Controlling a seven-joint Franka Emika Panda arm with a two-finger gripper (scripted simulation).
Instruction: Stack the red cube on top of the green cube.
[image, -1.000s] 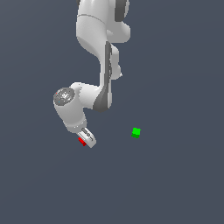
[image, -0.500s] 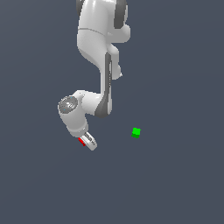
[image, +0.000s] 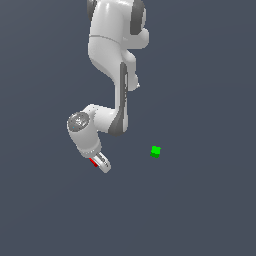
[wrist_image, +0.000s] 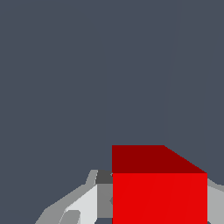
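Hand: our hand pinches the red cube, fingers flanking it in the wrist view.
Red cube: held in the hand, toward the exterior view's left.
Green cube: the green cube sits alone on the worktop, well apart, toward the exterior view's right.
Next move: we judge a carry rightward, then a lowering onto green.
Containers: none.

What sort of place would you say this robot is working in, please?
Probably a bare simulated test scene: a flat, featureless grey floor, a white arm, and two plain cubes, the red cube and the green cube.
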